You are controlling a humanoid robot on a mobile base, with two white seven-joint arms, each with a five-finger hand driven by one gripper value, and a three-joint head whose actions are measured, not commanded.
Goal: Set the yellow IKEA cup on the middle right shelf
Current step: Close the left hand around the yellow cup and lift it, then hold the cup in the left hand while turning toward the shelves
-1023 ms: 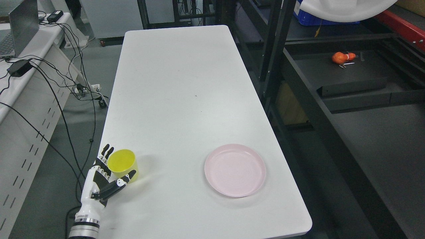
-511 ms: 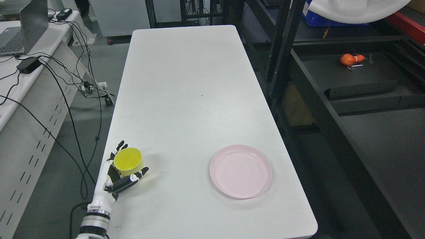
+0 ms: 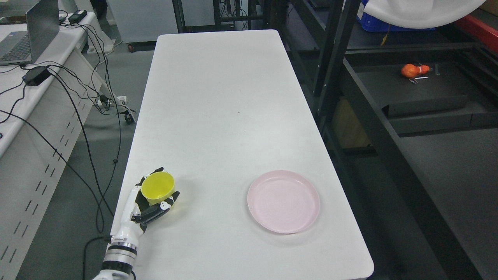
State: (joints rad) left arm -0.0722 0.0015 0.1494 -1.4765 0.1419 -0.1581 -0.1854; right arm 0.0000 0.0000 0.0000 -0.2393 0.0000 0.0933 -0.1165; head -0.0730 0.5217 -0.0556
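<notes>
Left of the plate [image 3: 283,201], near the table [image 3: 218,97] edge, the left hand [image 3: 149,204] wraps its fingers around the upright cup [image 3: 158,189] — a side grip, likely for carrying it level to the shelf [image 3: 424,91].

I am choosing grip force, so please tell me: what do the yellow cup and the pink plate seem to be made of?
The yellow cup looks like matte plastic: uniform colour, thin rim, no glare. The pink plate also looks plastic with a soft satin finish and faint sheen only; glazed ceramic cannot be ruled out.
</notes>
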